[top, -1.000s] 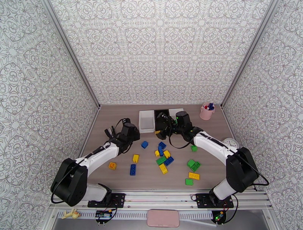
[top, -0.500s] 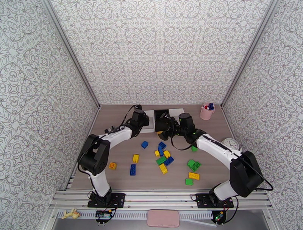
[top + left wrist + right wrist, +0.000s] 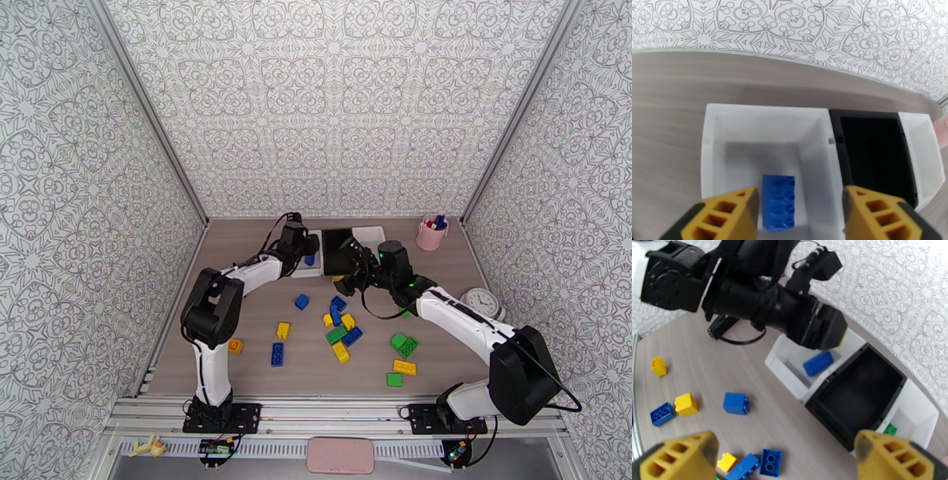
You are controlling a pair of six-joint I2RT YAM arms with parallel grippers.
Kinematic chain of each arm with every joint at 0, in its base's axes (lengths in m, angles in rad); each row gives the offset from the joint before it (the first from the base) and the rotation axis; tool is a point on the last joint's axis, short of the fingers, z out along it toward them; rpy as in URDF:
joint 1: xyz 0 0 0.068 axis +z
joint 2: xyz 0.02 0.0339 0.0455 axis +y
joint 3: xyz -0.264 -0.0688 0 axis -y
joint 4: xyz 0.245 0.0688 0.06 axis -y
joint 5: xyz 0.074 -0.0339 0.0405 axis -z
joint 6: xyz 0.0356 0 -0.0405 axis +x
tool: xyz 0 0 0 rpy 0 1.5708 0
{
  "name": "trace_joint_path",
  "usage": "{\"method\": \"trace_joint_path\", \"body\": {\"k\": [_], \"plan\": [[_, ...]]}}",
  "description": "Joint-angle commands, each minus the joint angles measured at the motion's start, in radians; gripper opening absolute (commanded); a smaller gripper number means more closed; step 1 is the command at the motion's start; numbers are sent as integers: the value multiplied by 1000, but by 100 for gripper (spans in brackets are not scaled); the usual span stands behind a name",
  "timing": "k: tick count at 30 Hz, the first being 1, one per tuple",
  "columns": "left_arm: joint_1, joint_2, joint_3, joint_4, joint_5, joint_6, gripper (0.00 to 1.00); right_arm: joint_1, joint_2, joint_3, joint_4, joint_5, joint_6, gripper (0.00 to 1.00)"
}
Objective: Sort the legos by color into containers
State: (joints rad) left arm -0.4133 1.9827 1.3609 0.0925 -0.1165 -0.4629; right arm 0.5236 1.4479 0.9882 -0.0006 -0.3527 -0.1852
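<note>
Left gripper (image 3: 800, 199) fingers apart above white bin (image 3: 711, 158), blue brick (image 3: 779, 201) inside; right gripper (image 3: 786, 453) spread wide, empty. Wood-grain table (image 3: 261, 371), patterned walls (image 3: 340, 103).

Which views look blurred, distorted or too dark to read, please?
Left wrist: the left yellow fingers are soft, the brown wood-grain table looks bowed, the black rectangular plastic bin shows no inner detail. Right wrist: the right yellow fingers blur. Top external: sharp, evenly lit.
</note>
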Motion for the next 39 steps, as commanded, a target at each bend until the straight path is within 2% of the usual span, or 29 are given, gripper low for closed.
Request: {"method": "trace_joint_path", "body": {"k": [1,11,14,19,23,25,28,32,35,39], "plan": [[-8,-106,-62,47,3,47,68,-5,-17,-15,5,49,64,96],[-93,-413,-384,176,-49,237,99,-4,25,19,-149,189,176,97],[-116,-522,-478,186,-27,312,99,-4,29,21,-207,195,210,96],[-154,-723,-588,66,44,402,100,12,33,32,-303,172,248,96],[-178,-875,-654,-50,141,464,99,46,67,35,-374,212,268,96],[-190,-932,-677,-114,229,544,100,68,89,46,-422,236,274,96],[-225,-1011,-699,-204,275,633,100,95,111,55,-469,275,295,96],[-241,-1073,-732,-269,354,695,100,132,148,66,-510,296,292,96],[-247,-1069,-767,-246,359,680,100,158,191,87,-553,319,282,96],[-258,-1050,-801,-200,433,695,100,182,235,109,-579,333,294,96]]}}
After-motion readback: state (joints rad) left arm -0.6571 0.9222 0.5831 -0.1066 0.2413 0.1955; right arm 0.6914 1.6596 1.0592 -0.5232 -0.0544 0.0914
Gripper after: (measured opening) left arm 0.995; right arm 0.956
